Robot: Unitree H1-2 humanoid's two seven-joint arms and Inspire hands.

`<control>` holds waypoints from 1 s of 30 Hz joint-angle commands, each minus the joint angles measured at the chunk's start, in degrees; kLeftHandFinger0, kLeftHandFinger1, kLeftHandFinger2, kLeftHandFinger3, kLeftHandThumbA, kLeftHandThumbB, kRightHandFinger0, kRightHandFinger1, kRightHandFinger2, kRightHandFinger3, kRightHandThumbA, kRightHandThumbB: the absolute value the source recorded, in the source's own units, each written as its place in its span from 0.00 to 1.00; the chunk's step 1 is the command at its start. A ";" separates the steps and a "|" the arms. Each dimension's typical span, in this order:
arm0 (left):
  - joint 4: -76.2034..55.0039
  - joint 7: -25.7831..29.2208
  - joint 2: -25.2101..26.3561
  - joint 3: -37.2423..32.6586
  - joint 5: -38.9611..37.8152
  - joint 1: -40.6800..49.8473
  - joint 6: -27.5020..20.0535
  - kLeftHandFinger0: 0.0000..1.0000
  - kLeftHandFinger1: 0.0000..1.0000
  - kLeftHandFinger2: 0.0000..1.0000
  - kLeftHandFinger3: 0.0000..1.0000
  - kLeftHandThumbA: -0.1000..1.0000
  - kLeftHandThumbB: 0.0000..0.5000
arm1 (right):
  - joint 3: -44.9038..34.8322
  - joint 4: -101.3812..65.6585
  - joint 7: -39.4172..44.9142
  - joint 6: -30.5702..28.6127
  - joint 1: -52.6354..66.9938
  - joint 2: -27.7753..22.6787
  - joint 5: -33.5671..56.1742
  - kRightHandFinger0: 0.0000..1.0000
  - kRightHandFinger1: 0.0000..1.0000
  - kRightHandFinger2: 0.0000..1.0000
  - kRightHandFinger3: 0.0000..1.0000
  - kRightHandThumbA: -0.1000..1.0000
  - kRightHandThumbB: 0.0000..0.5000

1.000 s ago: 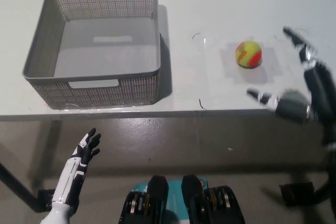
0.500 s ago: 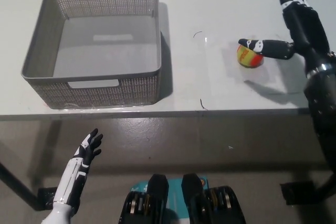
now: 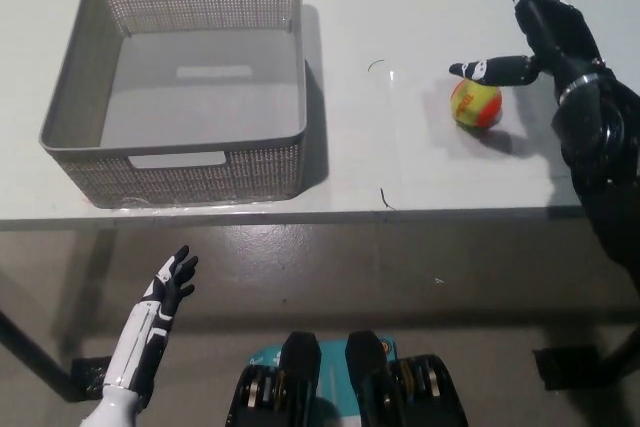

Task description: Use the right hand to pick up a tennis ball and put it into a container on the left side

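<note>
Since the earlier frame, the right hand [image 3: 535, 32] has been moved over the tennis ball [image 3: 475, 104] (fingers spread, nothing held); it could be nudged away from the basket [image 3: 300, 42] by a poorly centred grasp.

We see that the black right hand [image 3: 535, 32] has swung from the near table edge to the far side of the tennis ball [image 3: 475, 104] (fingers spread, one digit just above the ball), a little farther back than half a second ago.
</note>
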 commanded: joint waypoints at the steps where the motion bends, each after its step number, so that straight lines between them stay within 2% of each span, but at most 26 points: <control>1: -1.21 -0.17 0.24 -0.37 0.36 -0.35 -2.45 1.00 1.00 1.00 1.00 1.00 0.14 | 0.46 3.23 0.21 1.11 -5.37 0.16 0.81 1.00 1.00 1.00 1.00 1.00 0.87; 16: -0.97 0.23 -0.09 -0.46 0.83 0.08 -2.71 1.00 1.00 1.00 1.00 1.00 0.11 | 1.21 25.22 -3.54 -3.71 -11.04 2.96 3.85 1.00 1.00 1.00 1.00 1.00 0.90; 23: -1.09 -0.12 -0.11 -0.55 0.49 0.03 -2.41 1.00 1.00 1.00 1.00 1.00 0.12 | 0.76 33.81 -5.46 -6.54 -12.82 4.21 6.17 1.00 1.00 1.00 1.00 1.00 0.95; 30: -0.77 -0.12 0.17 -0.57 0.78 -0.14 -2.95 1.00 1.00 1.00 1.00 1.00 0.13 | 1.20 37.62 -6.80 -8.01 -13.41 4.76 7.18 1.00 1.00 1.00 1.00 1.00 0.92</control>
